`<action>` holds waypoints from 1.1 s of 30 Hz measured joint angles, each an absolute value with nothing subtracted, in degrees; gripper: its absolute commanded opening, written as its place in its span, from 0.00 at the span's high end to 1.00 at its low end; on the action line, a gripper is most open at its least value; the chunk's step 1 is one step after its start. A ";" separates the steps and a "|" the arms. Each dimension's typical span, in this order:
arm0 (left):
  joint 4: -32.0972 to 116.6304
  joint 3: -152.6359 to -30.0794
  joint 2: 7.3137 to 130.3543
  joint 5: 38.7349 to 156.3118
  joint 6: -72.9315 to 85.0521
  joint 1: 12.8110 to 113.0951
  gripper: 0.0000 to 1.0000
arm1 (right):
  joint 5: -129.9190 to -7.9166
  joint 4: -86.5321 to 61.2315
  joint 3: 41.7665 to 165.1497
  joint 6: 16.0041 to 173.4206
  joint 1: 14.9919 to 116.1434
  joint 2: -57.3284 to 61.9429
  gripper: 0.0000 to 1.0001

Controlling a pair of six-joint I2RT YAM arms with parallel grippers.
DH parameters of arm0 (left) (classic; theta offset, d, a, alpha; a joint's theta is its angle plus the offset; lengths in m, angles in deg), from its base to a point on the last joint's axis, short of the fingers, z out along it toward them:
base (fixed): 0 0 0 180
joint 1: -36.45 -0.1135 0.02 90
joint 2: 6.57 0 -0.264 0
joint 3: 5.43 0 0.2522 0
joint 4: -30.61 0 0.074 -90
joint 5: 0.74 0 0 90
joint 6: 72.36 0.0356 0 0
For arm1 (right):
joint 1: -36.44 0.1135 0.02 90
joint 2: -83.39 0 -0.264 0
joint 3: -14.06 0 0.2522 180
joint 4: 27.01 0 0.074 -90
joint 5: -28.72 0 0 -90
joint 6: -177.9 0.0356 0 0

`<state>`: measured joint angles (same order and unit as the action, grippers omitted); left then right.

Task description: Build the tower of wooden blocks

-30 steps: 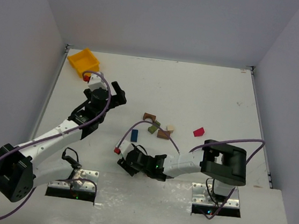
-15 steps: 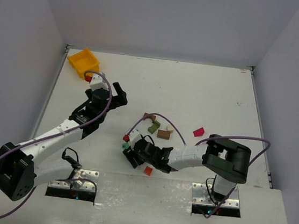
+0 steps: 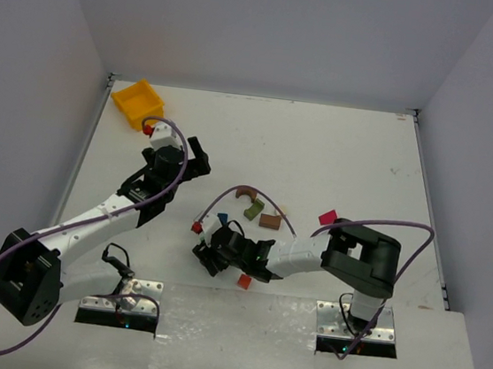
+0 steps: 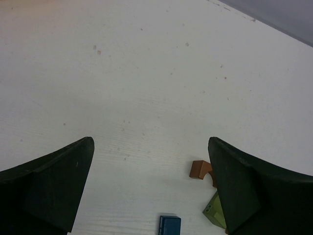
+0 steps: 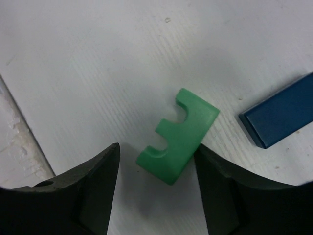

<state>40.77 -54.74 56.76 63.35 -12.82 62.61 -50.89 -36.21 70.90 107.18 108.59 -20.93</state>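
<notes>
We take the green arch block [image 5: 178, 134] as our marker: it lies flat on the white table [image 3: 339, 151], not stacked, between the fingers of the right gripper [image 5: 156, 161]. That claw stands partly spread around it. A strip of table shows on one side of the arch, while the other finger [image 5: 230, 196] sits at its edge, and we cannot tell if they touch. Just beside the arch, across a thin gap, lies the blue block [image 5: 279, 110]. On the arch's opposite side a rough seam in the surface runs close by. From overhead the right gripper [image 3: 205, 256] covers the arch, near the table's front edge. The orange-red block [image 3: 243, 280] lies just beside it. Farther back are the olive block [image 3: 253, 209], brown arch [image 3: 246, 192] and brown block [image 3: 269, 222], with the magenta block [image 3: 327, 217] well apart. The left gripper [image 3: 198, 154] hangs beyond the arch, its claw spread wide over bare tabletop. The yellow bin [image 3: 137, 101] sits far off in the back corner.
</notes>
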 measured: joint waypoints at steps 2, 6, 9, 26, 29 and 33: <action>40.74 -54.74 56.76 63.38 -12.70 62.61 0.00 | -48.70 -35.71 71.39 107.69 108.59 -21.36 0.59; 40.66 -54.74 56.84 63.55 -12.40 62.61 0.00 | -46.18 -35.22 71.46 108.70 108.39 -21.30 0.73; 40.62 -54.74 57.00 63.96 -12.15 62.61 0.00 | -46.01 -34.38 70.90 108.15 107.96 -20.37 0.79; 22.19 -52.89 58.73 113.81 -3.32 62.28 0.00 | -61.48 -39.69 52.42 87.69 88.97 17.99 0.79; 16.91 -52.60 60.63 122.39 -3.65 62.28 0.00 | -63.74 -40.25 51.14 85.43 88.57 21.02 0.79; 11.98 -52.60 66.06 131.09 -5.33 62.28 0.07 | -64.25 -40.82 50.76 83.74 88.05 22.78 0.79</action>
